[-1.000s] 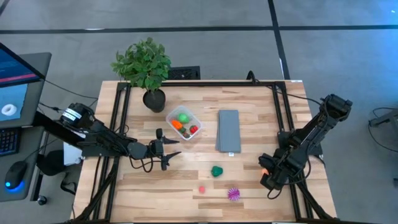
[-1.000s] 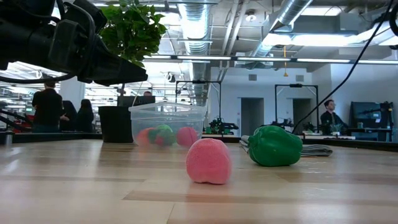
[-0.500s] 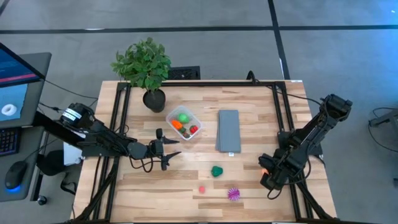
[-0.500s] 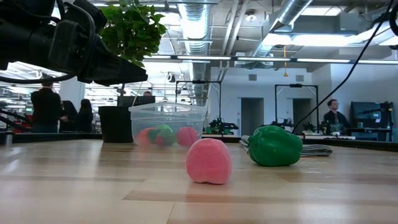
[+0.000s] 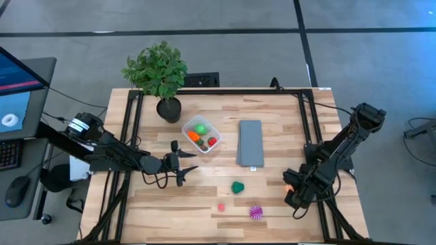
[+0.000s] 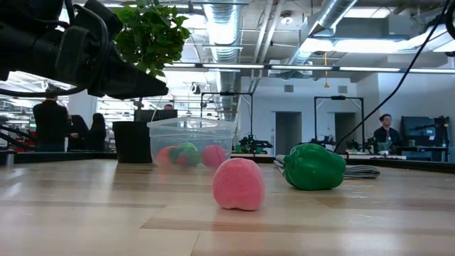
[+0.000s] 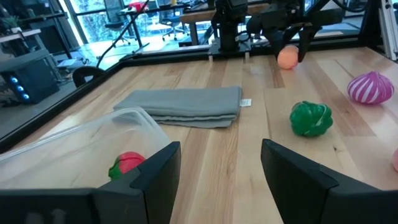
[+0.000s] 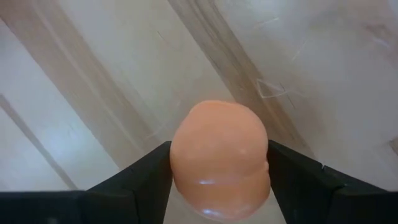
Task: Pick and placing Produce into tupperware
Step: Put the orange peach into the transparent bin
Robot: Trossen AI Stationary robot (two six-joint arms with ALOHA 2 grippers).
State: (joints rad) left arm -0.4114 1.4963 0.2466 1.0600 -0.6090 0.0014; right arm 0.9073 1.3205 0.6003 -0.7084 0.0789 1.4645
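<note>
Right end effector (image 8: 219, 186) clamps orange ball (image 8: 219, 163) between fingers.

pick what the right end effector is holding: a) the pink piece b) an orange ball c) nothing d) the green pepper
b, the right wrist view shows the orange ball clamped between the right end effector fingers, and the high view shows orange at that end effector's tip by the table's right edge, while the green pepper and pink piece lie loose on the table.
</note>
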